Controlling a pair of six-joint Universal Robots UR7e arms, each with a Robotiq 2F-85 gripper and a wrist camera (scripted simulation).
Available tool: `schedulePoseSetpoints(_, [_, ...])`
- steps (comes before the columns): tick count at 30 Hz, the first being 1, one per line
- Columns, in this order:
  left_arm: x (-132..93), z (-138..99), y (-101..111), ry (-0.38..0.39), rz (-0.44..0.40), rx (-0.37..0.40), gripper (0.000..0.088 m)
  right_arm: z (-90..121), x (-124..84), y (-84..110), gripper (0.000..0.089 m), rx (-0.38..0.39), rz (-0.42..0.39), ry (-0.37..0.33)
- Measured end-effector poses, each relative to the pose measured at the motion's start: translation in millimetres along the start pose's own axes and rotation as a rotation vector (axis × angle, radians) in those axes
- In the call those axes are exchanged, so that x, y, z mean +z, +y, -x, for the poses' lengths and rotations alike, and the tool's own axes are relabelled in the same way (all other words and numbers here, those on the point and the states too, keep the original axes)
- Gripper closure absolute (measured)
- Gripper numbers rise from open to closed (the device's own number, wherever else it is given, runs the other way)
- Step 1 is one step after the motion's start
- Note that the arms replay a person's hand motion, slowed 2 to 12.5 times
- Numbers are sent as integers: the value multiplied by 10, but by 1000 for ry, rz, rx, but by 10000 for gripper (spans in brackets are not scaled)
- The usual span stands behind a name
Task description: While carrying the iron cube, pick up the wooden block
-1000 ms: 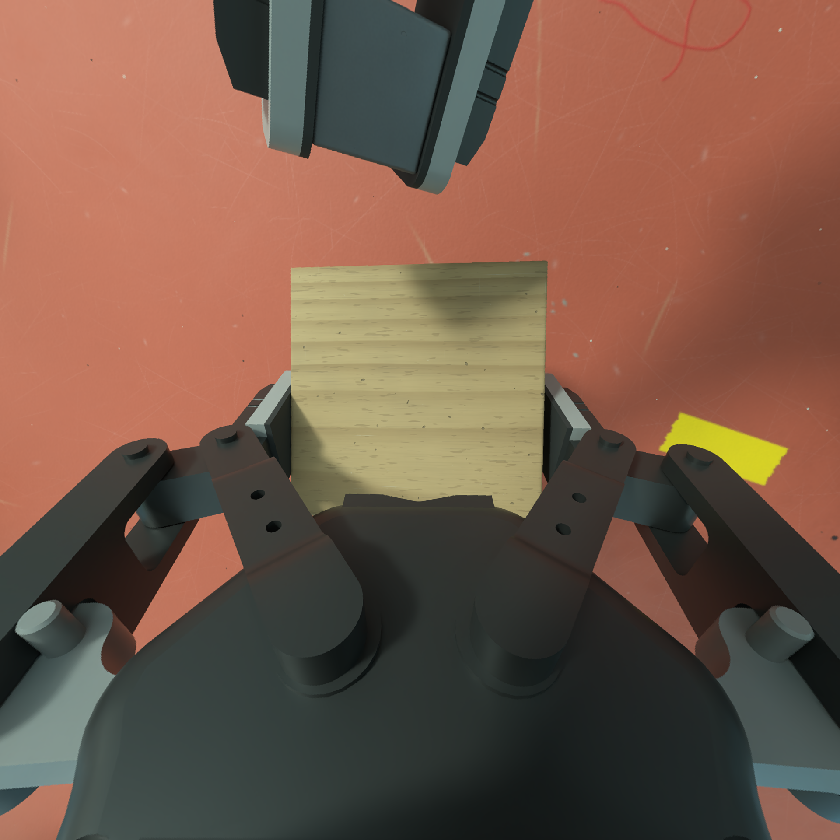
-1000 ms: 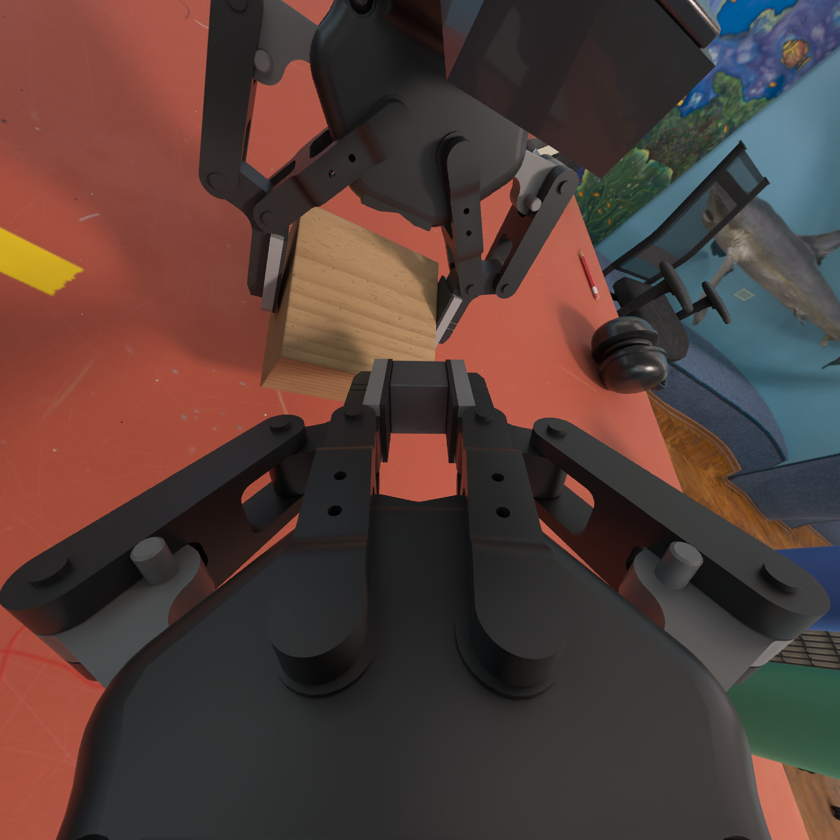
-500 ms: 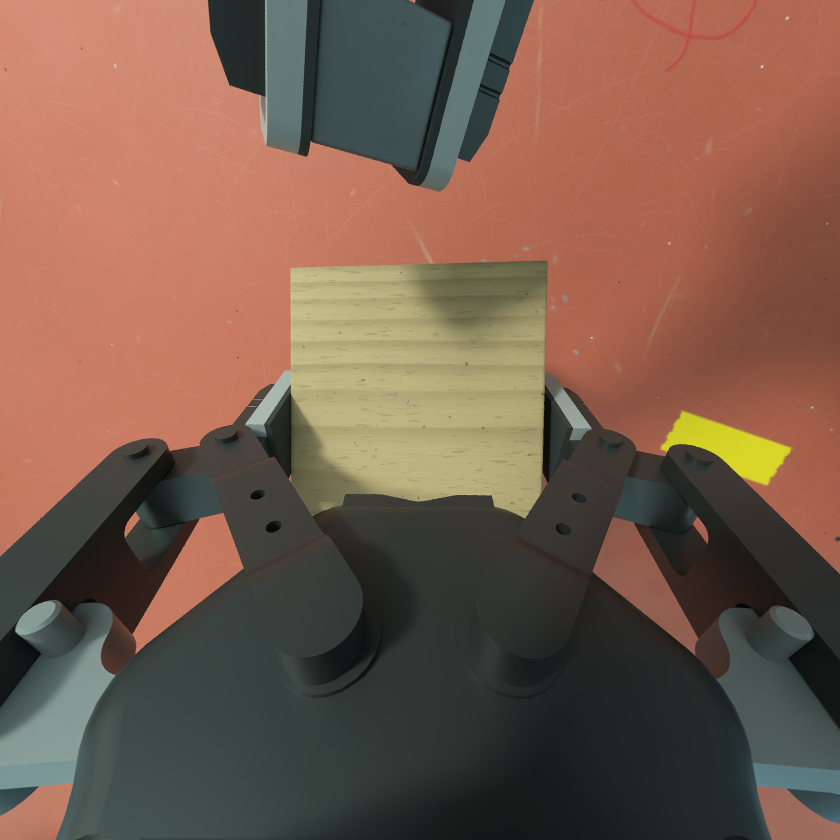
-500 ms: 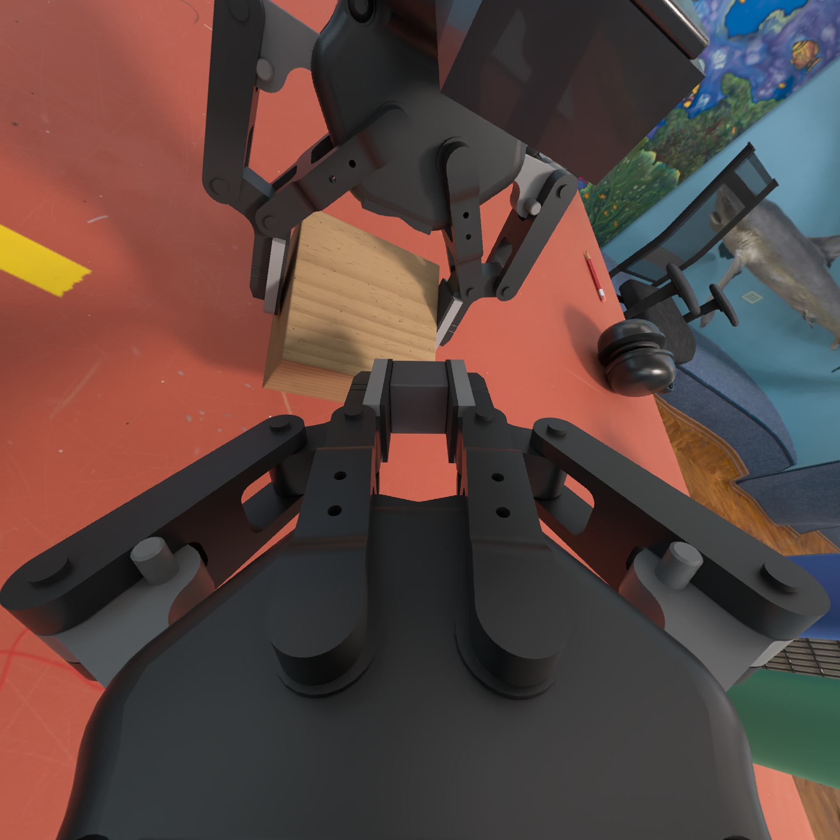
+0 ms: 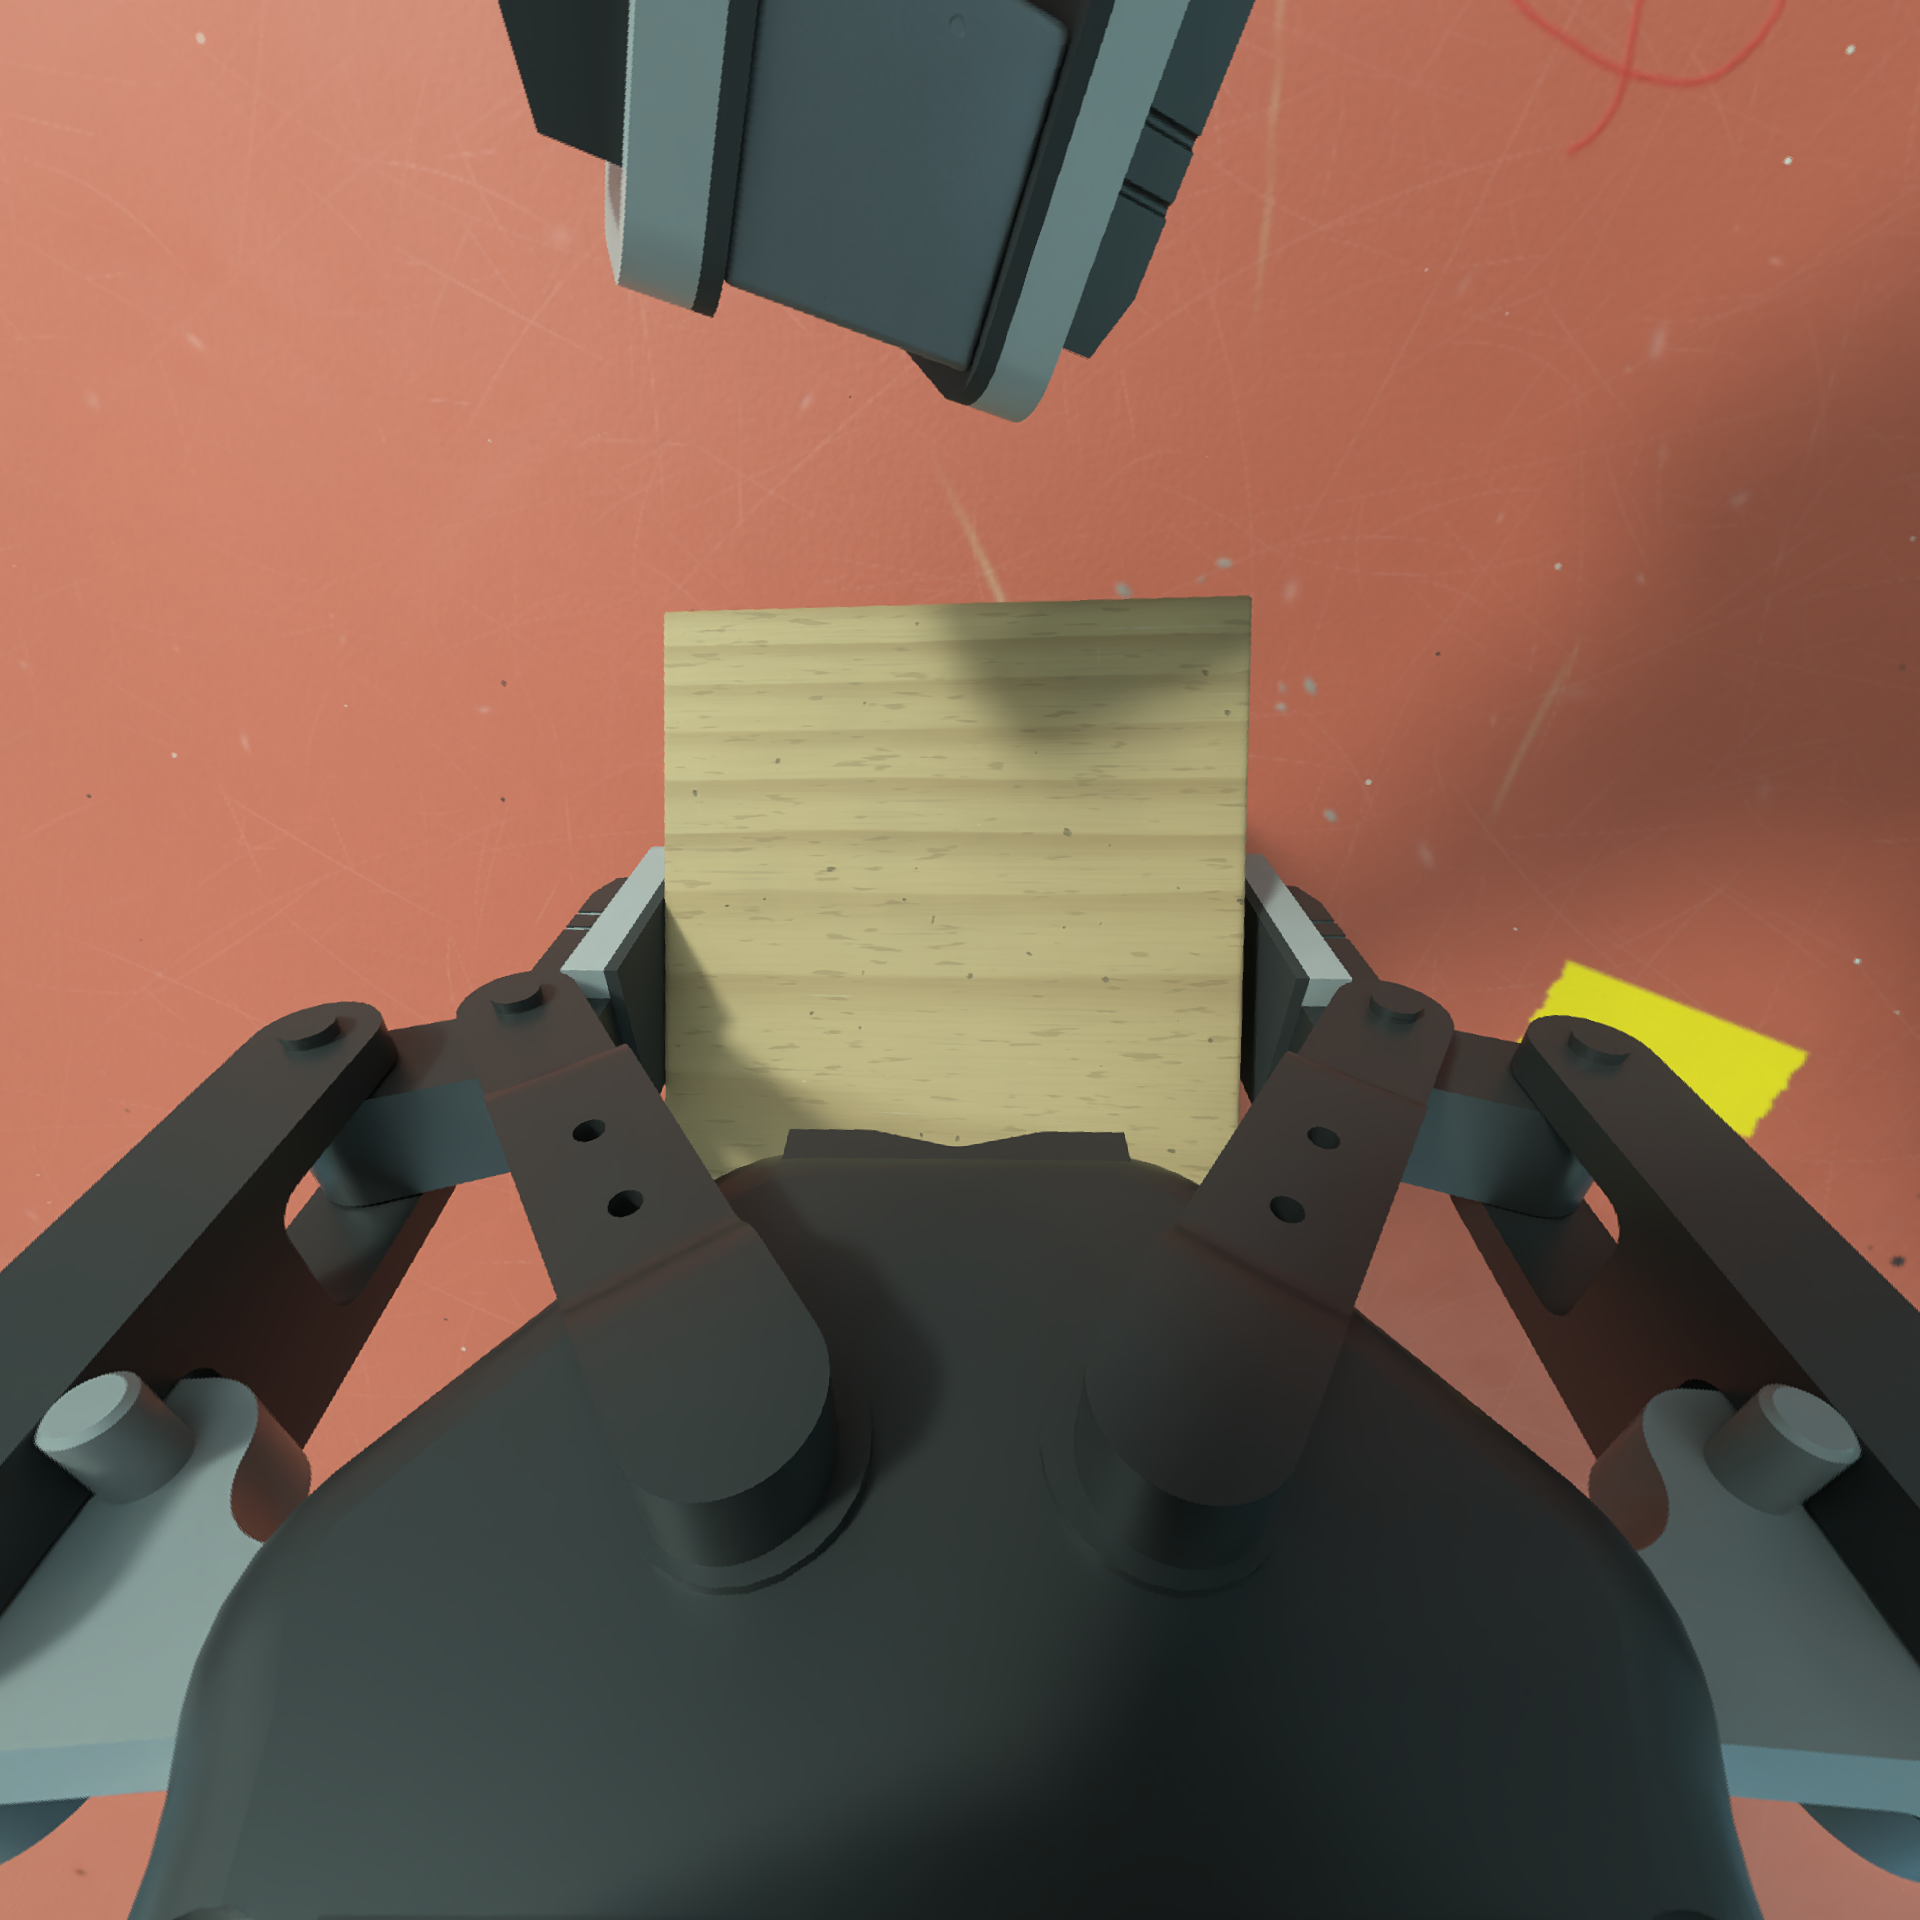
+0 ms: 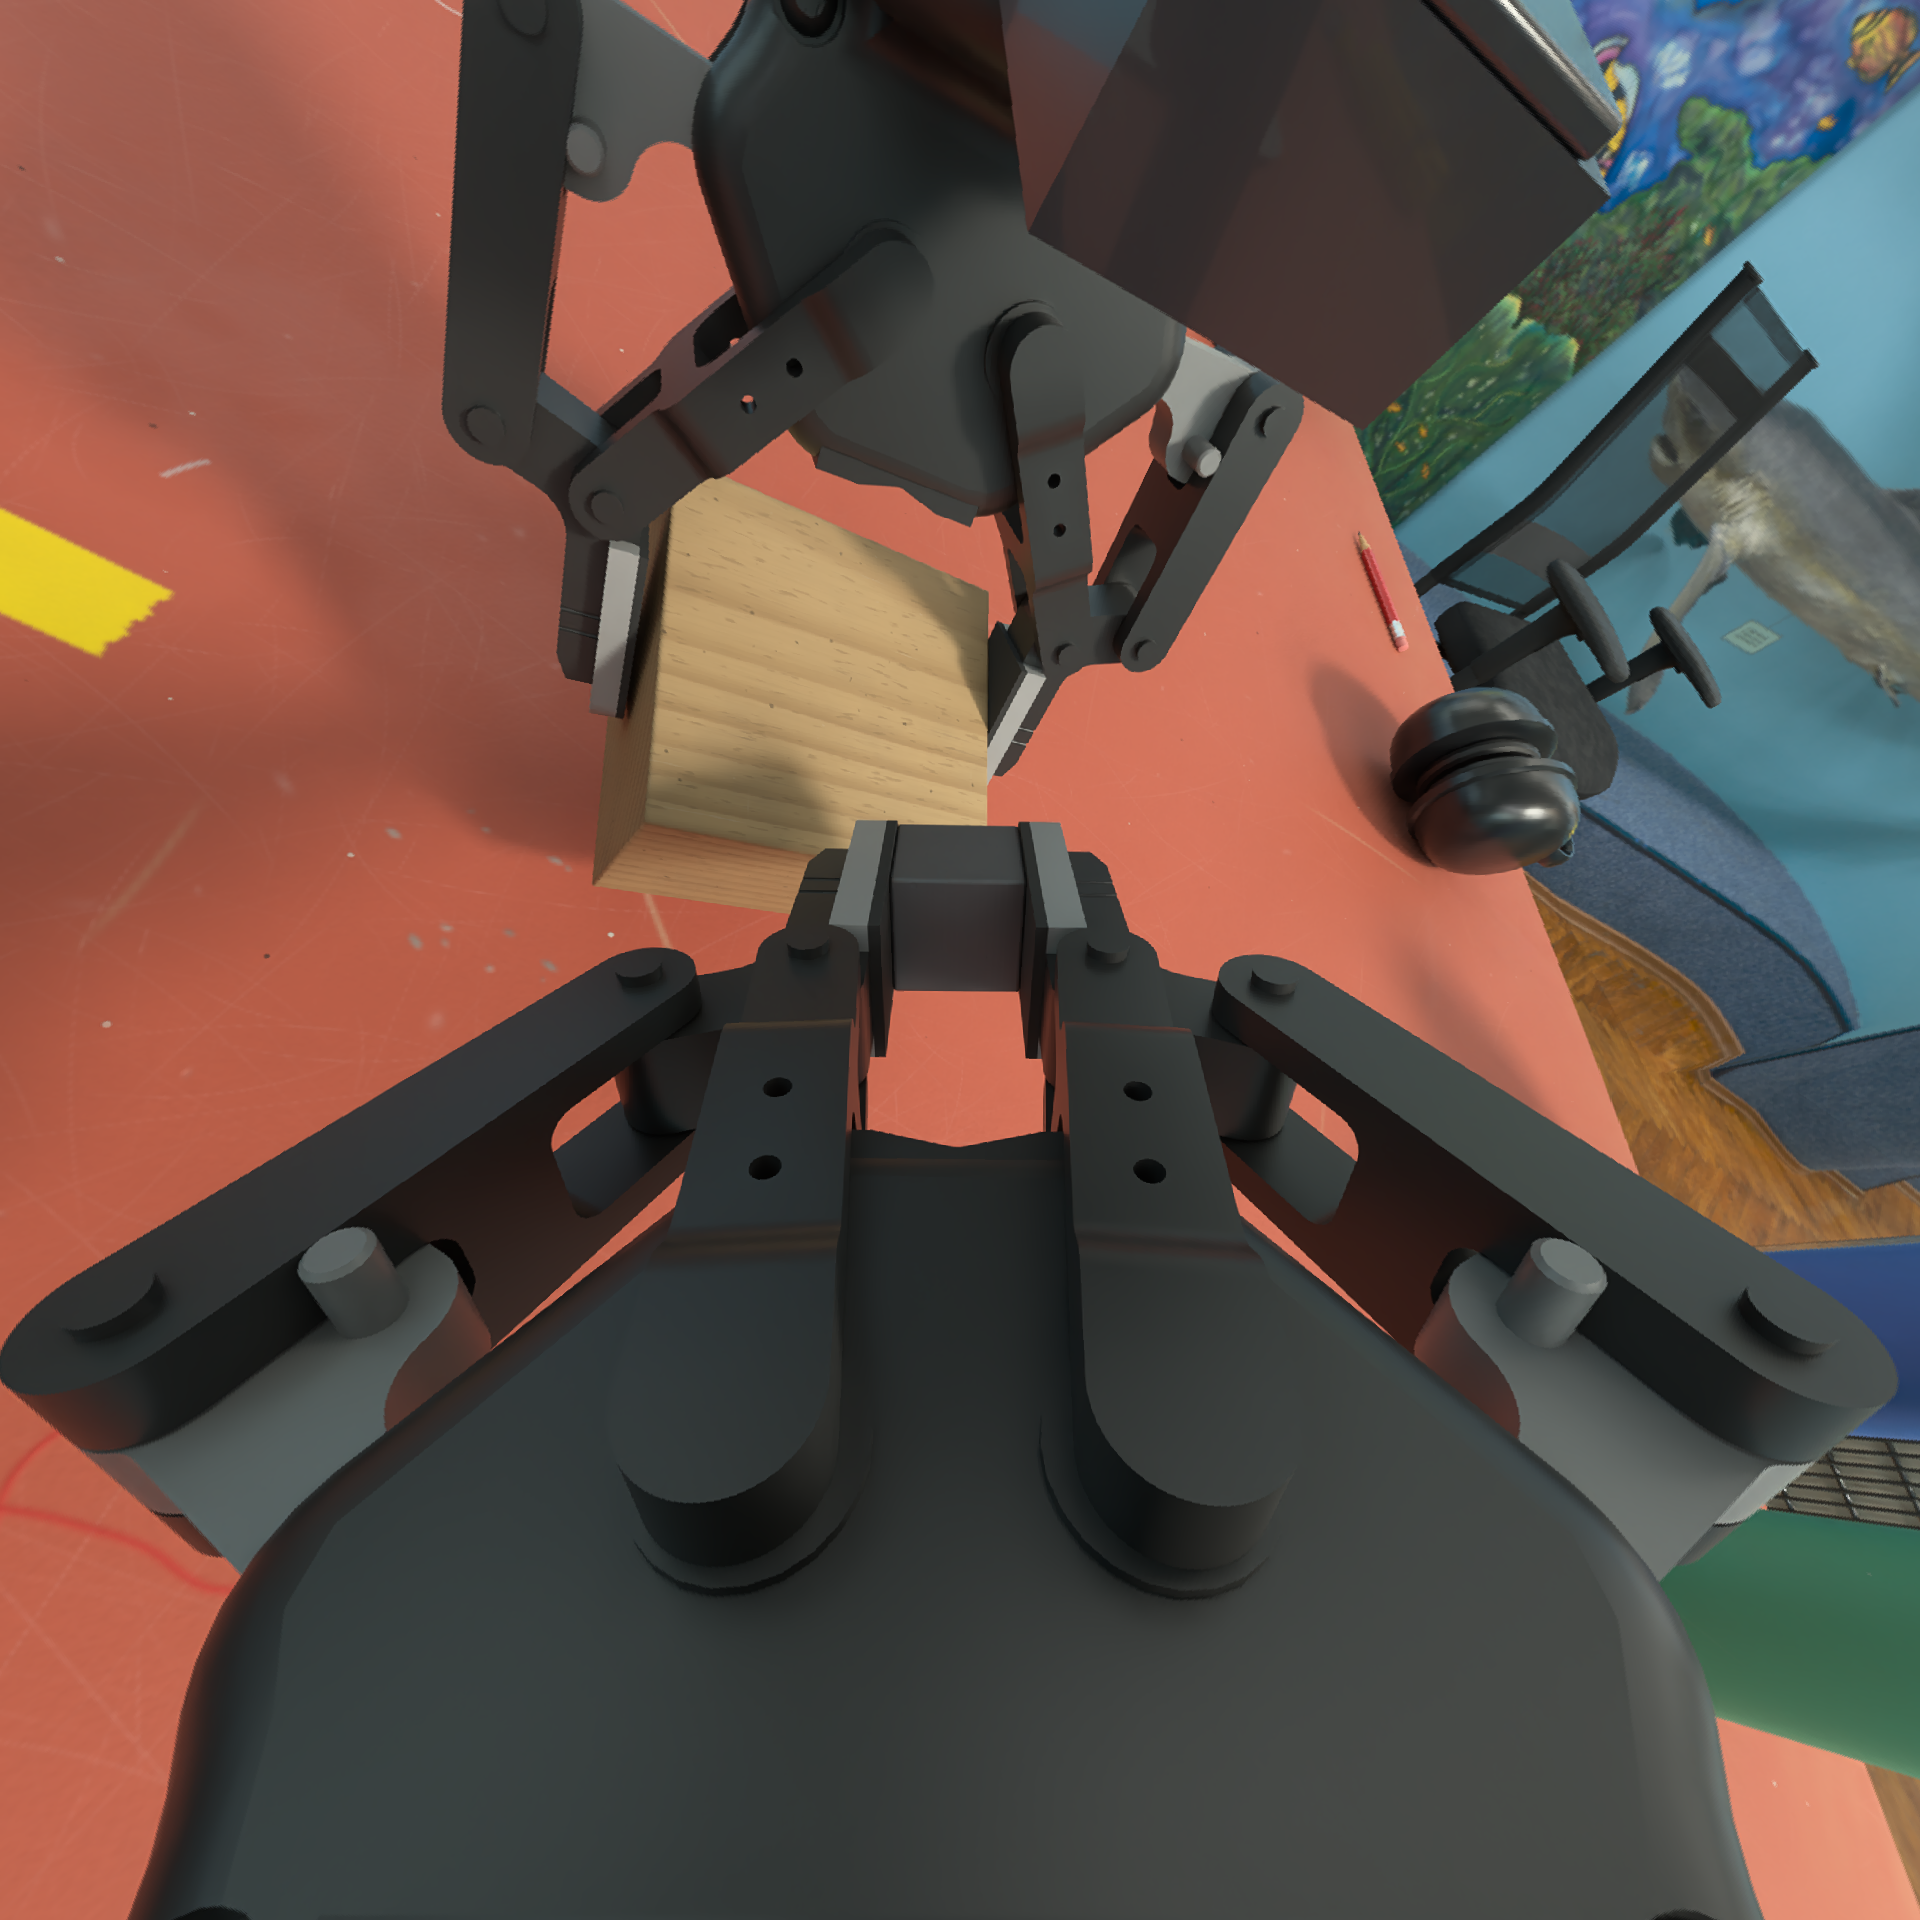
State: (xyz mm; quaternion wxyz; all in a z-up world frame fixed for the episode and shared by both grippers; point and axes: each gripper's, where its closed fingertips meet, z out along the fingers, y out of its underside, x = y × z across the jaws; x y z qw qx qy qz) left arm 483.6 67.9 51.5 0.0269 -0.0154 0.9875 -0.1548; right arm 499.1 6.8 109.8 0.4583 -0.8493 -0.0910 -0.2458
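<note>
Other things on the red surface (image 6: 260,935)

A yellow tape piece (image 6: 73,587), a red pencil (image 6: 1381,592) and a black round object (image 6: 1486,795) lay apart.

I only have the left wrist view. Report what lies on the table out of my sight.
Observer: A red pencil lies near the edge of the red-orange table.
Operator: Name anything else by that edge.
Observer: A black rounded object sits right at the edge.
Operator: Check the left gripper's hold from the side.
Observer: The left gripper has its pads pressed on the upper part of two opposite sides of the pale wooden block.
</note>
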Motion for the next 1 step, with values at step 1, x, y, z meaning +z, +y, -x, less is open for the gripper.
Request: schedulePoseSetpoints(1, [8, 10, 0, -4, -2, -3, 86, -4, 5, 9, 693, 2, 1, 2])
